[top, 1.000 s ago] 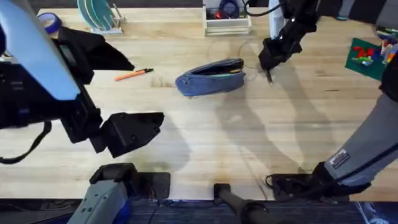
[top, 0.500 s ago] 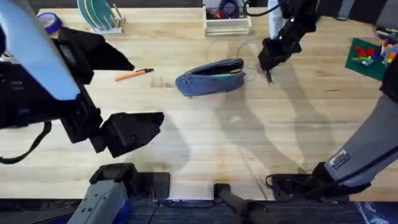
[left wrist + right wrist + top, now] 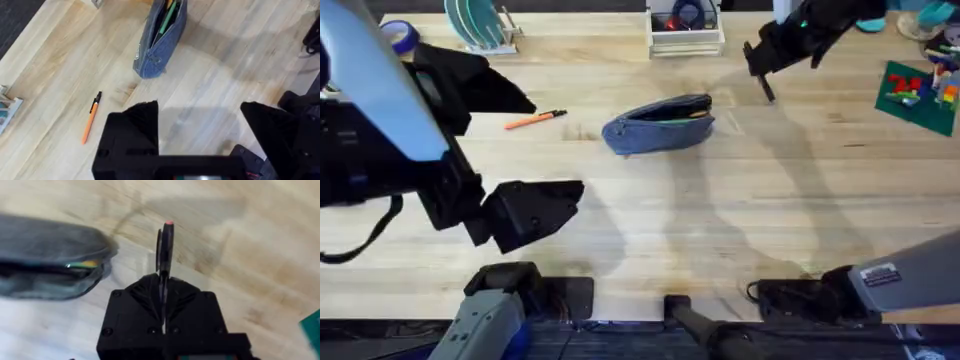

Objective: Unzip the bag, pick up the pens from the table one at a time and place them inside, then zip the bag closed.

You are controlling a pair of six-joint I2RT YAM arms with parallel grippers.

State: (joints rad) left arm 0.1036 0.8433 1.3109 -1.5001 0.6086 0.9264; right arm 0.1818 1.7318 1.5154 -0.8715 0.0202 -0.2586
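At the left of the overhead view, the left gripper [image 3: 535, 210] is being held well above the table [image 3: 720, 220], its fingers spread apart and empty; from its wrist camera the two black fingers [image 3: 132, 132] are being seen wide open over bare wood. Just beyond it, the orange pen [image 3: 535, 120] is lying flat on the table, untouched and well apart from the pouch; in the left wrist view the same orange pen [image 3: 91, 117] is being shown with its black end pointing toward the pouch.

Near the middle, the blue-grey pencil pouch [image 3: 658, 125] is lying on its side with the zipper already drawn open, and something green and yellow is being glimpsed inside through the mouth [image 3: 167, 12].

Toward the right, the dark pen [image 3: 165, 250] is being carried by the right gripper [image 3: 765, 62], whose fingers are clamped together on it, lifted off the table and near the pouch's far end.

Judged from this, the unzipping is done. The dark pen is being brought for insertion, while the orange pen is remaining to be collected and the zipper is remaining to be closed.
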